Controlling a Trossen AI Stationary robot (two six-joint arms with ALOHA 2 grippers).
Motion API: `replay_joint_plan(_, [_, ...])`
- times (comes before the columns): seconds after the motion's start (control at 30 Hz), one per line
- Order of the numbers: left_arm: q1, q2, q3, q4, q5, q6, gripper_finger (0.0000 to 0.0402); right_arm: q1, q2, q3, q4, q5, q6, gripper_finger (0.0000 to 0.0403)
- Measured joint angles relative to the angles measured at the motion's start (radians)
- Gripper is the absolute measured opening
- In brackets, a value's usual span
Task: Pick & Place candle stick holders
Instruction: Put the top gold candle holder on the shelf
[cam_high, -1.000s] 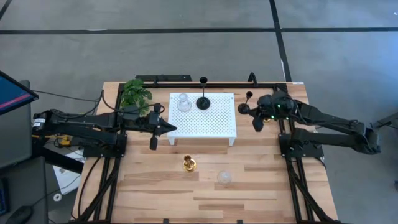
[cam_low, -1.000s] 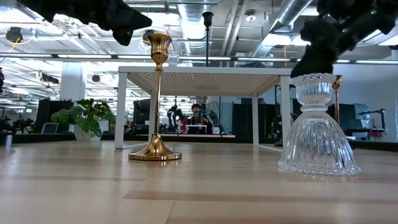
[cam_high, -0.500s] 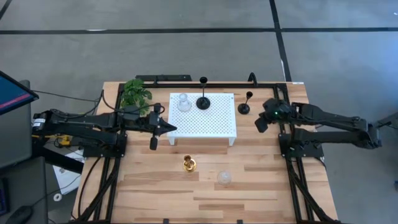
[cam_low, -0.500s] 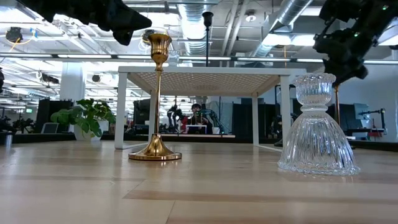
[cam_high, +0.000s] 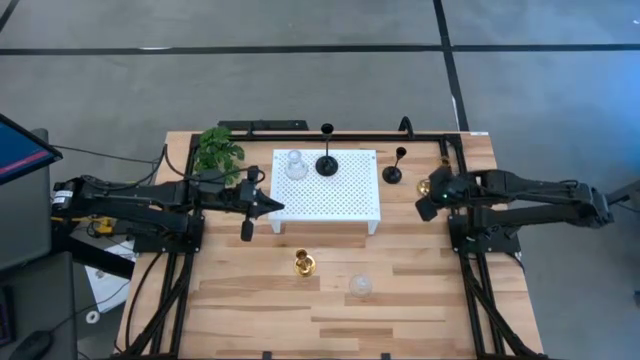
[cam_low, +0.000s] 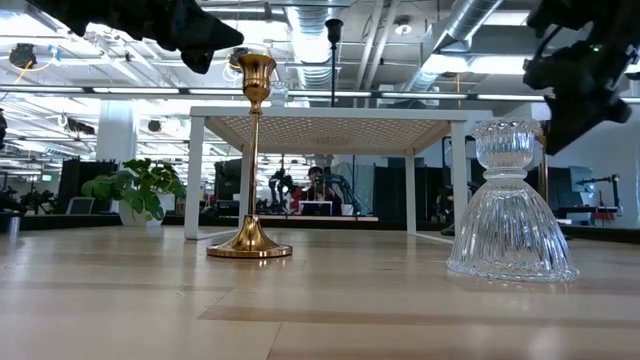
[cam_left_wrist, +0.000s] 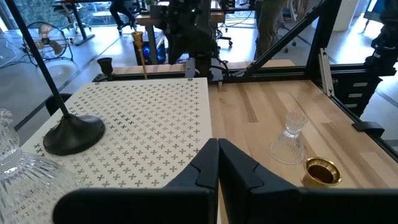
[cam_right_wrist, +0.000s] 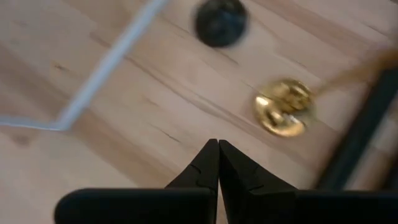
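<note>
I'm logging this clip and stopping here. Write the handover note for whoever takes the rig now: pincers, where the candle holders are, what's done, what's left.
Left pincer: shut, empty, at the left edge of the white platform.
Right pincer: shut, empty, over the table right of the platform.
On the platform: one glass holder, one black holder.
On the table: second black holder and a gold holder right of the platform; another gold holder and the second glass holder in front of it.
Done: two holders on the platform, if that is the goal.
Left: likely the other four.
</note>
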Motion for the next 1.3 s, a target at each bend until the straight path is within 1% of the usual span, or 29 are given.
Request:
replay_joint_plan(0.2, [0.0,0.0,0.0,0.0,0.0,0.0,0.0007,0.024,0.0,0.0,-0.134,0.049,0.108,0.0])
replay_joint_plan(0.33, [0.0,0.0,0.0,-0.001,0.0,0.0,0.0005,0.031,0.0,0.0,-0.136,0.048,0.113,0.0])
replay_joint_plan(0.5, [0.0,0.0,0.0,-0.001,0.0,0.0,0.0008,0.03,0.0,0.0,-0.135,-0.013,0.089,0.0])
replay_joint_plan(0.63, [0.0,0.0,0.0,-0.001,0.0,0.0,0.0005,0.03,0.0,0.0,-0.131,-0.018,0.065,0.0])
replay_joint_plan(0.77, [0.0,0.0,0.0,-0.005,0.0,0.0,0.0006,0.03,0.0,0.0,-0.13,-0.078,0.065,0.0])
replay_joint_plan(1.0, [0.0,0.0,0.0,-0.013,0.0,0.0,0.0006,0.03,0.0,0.0,-0.131,-0.152,0.207,0.0])
replay_joint_plan(1.1, [0.0,0.0,0.0,-0.014,0.0,0.0,0.0005,0.03,0.0,-0.001,-0.133,-0.13,0.207,0.0])
replay_joint_plan(1.2, [0.0,0.0,0.0,-0.015,0.0,0.0,0.0008,0.03,0.002,-0.001,-0.132,-0.059,0.172,0.0002])
replay_joint_plan(1.3, [0.0,0.0,0.0,-0.015,0.0,0.0,0.0009,0.03,0.015,-0.001,-0.12,-0.011,0.15,0.0019])
